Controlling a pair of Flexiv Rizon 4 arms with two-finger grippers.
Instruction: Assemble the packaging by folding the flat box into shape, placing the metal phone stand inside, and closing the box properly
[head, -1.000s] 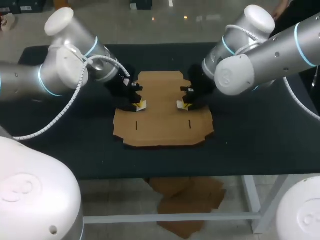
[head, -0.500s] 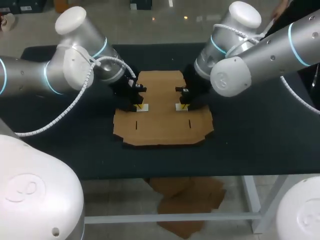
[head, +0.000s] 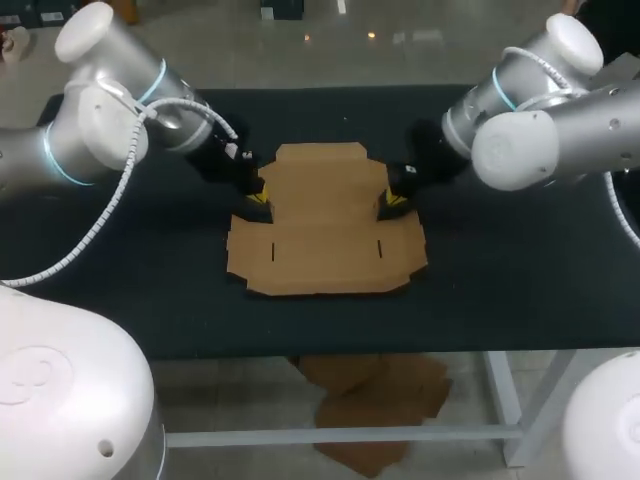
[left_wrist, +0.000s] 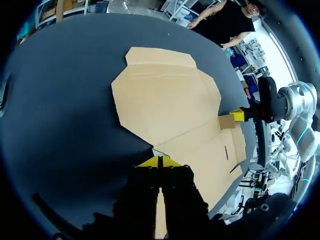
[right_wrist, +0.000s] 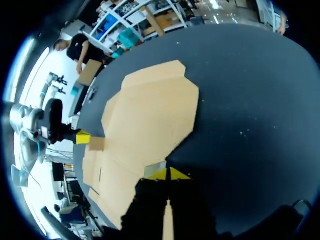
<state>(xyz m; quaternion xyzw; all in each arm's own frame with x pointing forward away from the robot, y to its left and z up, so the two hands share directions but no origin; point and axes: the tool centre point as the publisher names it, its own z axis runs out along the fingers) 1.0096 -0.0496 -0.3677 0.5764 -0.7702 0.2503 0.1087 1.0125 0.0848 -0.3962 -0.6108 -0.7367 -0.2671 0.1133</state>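
Lying flat on the worktop (head: 520, 290), the flat box (head: 325, 225) had open surface all round. The left claw (head: 257, 207) and right claw (head: 389, 204) met its side edges, tips pressed together, which the wrist views made plain.

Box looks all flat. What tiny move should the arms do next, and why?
Probably draw both arms outward, away from the box: the box lies flat on the table, and the left tool and right tool sit shut at its two opposite side edges.

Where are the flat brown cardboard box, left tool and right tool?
flat brown cardboard box (head: 325, 235): head view, middle panel.
left tool (head: 258, 211): head view, between yellow tips.
right tool (head: 389, 207): head view, between yellow tips.
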